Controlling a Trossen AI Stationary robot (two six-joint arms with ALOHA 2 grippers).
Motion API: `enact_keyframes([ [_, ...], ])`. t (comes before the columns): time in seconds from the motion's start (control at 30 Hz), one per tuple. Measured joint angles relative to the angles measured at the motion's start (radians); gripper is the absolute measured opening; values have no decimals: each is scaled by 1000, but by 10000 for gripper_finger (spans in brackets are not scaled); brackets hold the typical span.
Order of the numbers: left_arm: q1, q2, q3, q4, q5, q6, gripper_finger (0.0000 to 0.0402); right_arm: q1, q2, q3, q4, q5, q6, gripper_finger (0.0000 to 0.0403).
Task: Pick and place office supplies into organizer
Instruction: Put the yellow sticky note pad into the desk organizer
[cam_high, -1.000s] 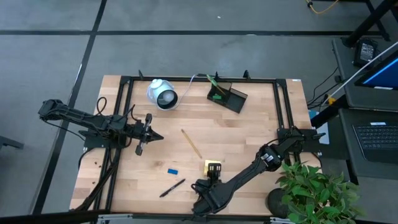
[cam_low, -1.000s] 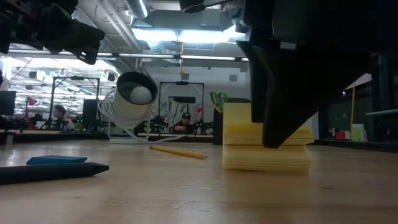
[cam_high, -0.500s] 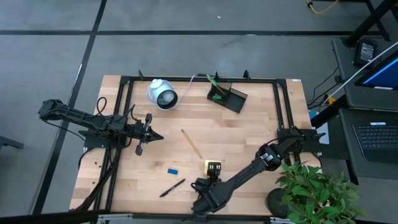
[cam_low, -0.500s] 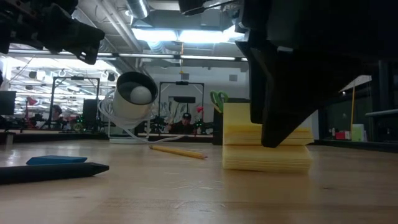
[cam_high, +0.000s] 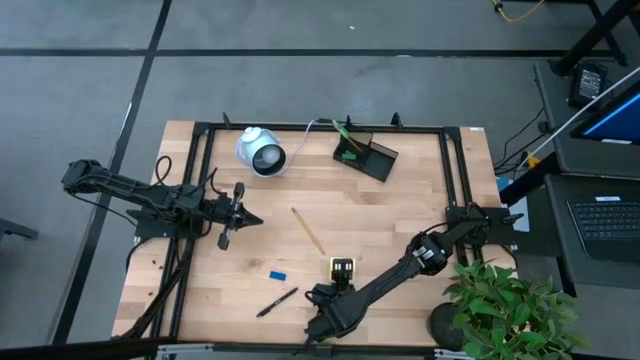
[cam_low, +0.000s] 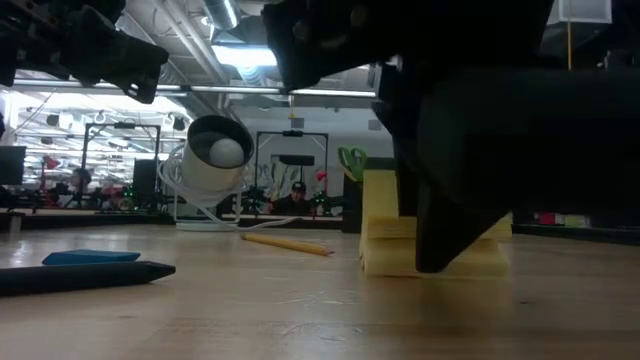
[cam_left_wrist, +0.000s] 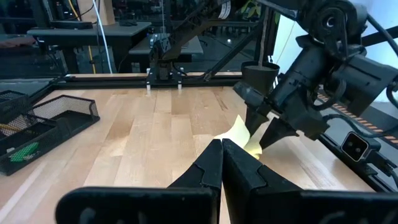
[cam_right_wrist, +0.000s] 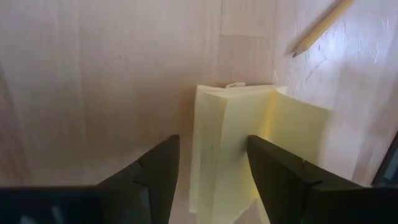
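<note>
Right wrist view shows it best: the right gripper has its two fingers spread wide, one on each side of the yellow sticky-note pad, and they are not squeezing it yet. The pad lies flat on the table, near the front edge, and its top sheets curl up a little on one side. I think the step now is to grab the pad, and to do it well the fingers should go low, right down to the wood, so they catch the whole stack and not just the loose top sheets. They should close slowly and square on the two flat sides, or the pad may twist or slide away. A pencil lies just past the pad, so the lift should go straight up and not bump it. A blue eraser and a black pen wait on the table to the left of the pad. Far across the table stands the black organizer, with the green scissors already in it, and a white round device sits beside it. The left gripper hangs over the left part of the table with its fingers pressed together, holding nothing.
</note>
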Motion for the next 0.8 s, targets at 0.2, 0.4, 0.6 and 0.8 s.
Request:
enact_keyframes([
  [0.2, 0, 0, 0, 0, 0, 0, 2, -2, 0, 0, -3, 5, 27, 192],
  [0.4, 0, 0, 0, 0, 0, 0, 2, -2, 0, 0, -5, 6, 29, 193],
  [0.6, 0, 0, 0, 0, 0, 0, 2, -5, 0, 0, -10, 7, 61, 170],
  [0.8, 0, 0, 0, 0, 0, 0, 2, -6, 0, 0, -14, 7, 77, 95],
])
